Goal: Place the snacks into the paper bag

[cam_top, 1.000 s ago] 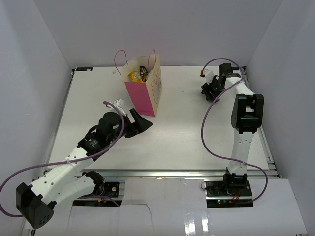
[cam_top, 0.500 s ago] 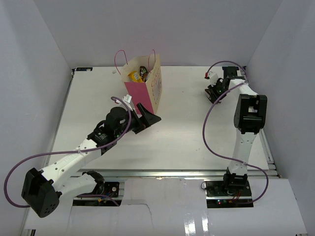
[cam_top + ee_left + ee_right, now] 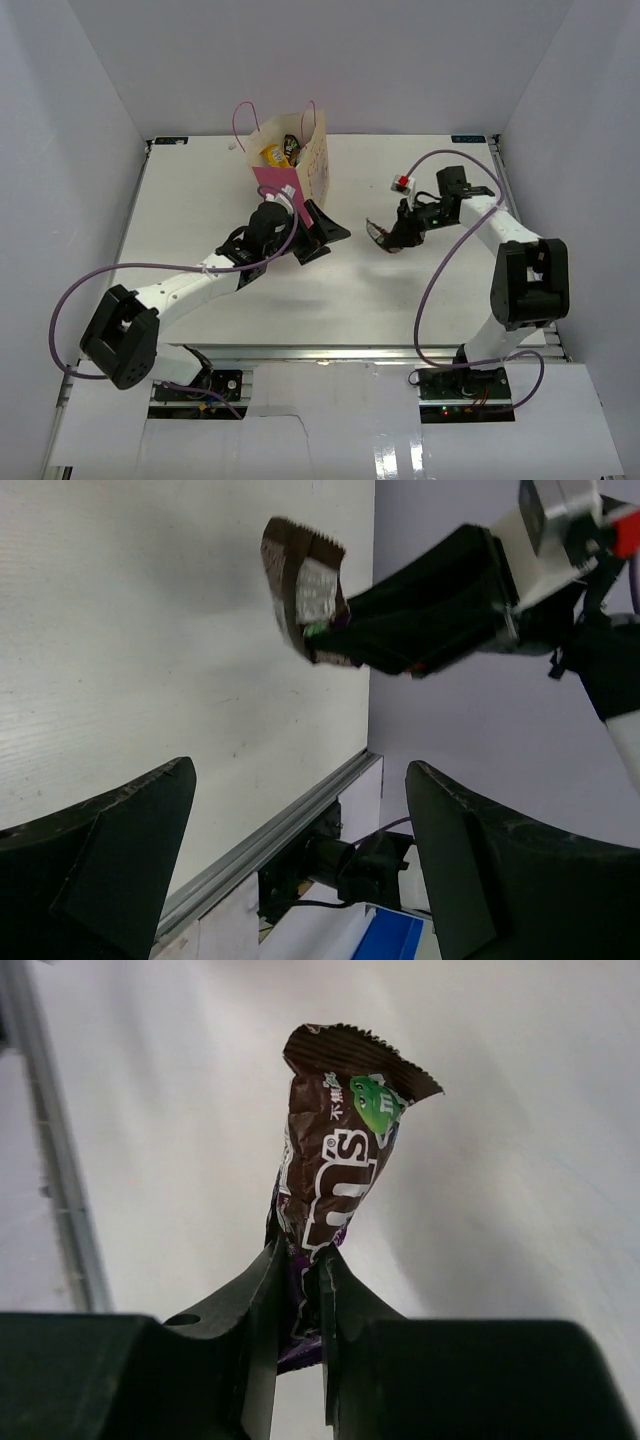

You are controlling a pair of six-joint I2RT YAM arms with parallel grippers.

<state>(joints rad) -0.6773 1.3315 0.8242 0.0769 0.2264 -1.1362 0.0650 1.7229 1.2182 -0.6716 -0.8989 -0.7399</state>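
Observation:
The pink paper bag stands upright at the back middle of the table, with yellow and dark snacks showing in its open top. My right gripper is shut on a dark brown and purple candy packet, held above the table to the right of the bag. In the right wrist view the packet sticks up from the closed right gripper. My left gripper stands open just right of the bag's front, holding nothing. Its wrist view shows the packet beyond the wide-apart left gripper.
White walls close in the table on the left, back and right. A metal rail runs along the near edge. Purple cables loop off both arms. The two grippers face each other a short way apart near the table's middle.
My right arm swung from the back right corner toward the middle, its jaws closing on the brown packet. My left arm reached forward and right, alongside the bag.

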